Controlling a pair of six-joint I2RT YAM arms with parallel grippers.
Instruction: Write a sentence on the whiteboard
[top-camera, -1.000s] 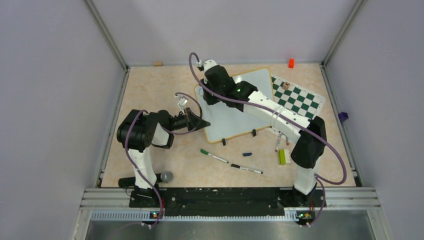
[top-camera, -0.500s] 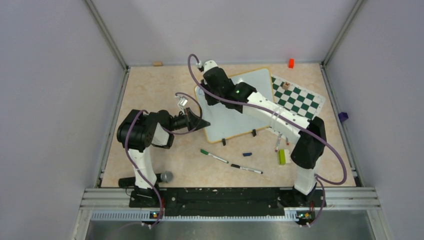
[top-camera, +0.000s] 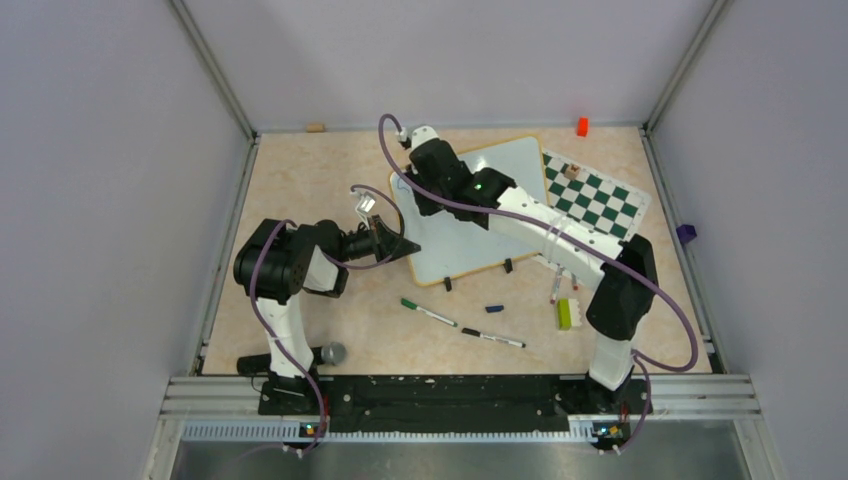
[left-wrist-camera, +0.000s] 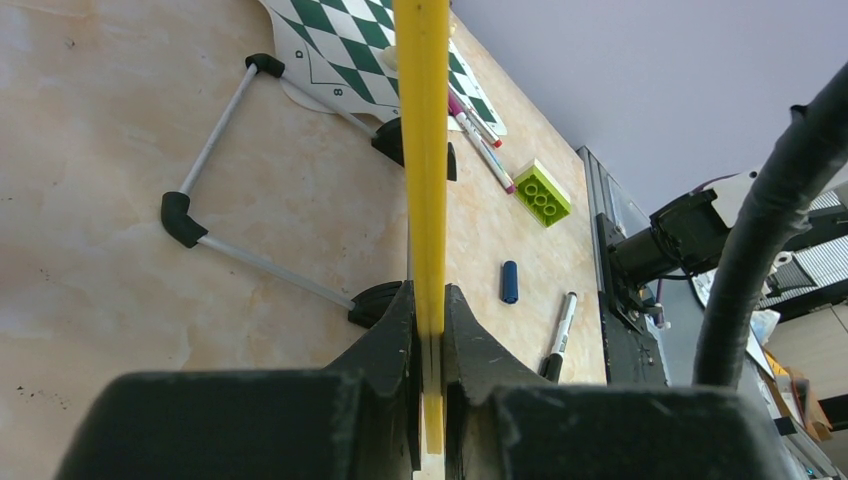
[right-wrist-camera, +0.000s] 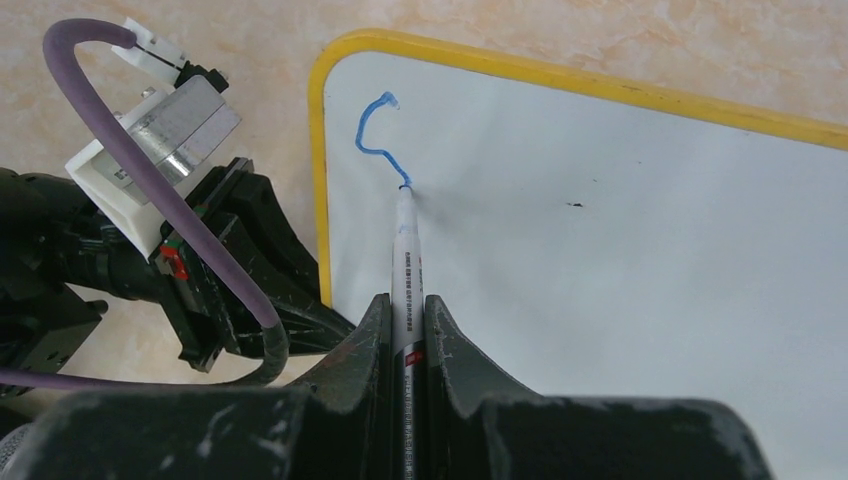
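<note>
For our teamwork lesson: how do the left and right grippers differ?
The left gripper clamps the whiteboard's yellow rim; the right gripper clamps a marker. The left sits at the board's edge; the right hangs over its face, marker tip touching. Both are shut.

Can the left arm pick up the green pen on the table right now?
Probably not yet. The left gripper is shut on the yellow rim of the whiteboard, so its fingers are busy. The green pen lies uncovered close by.
</note>
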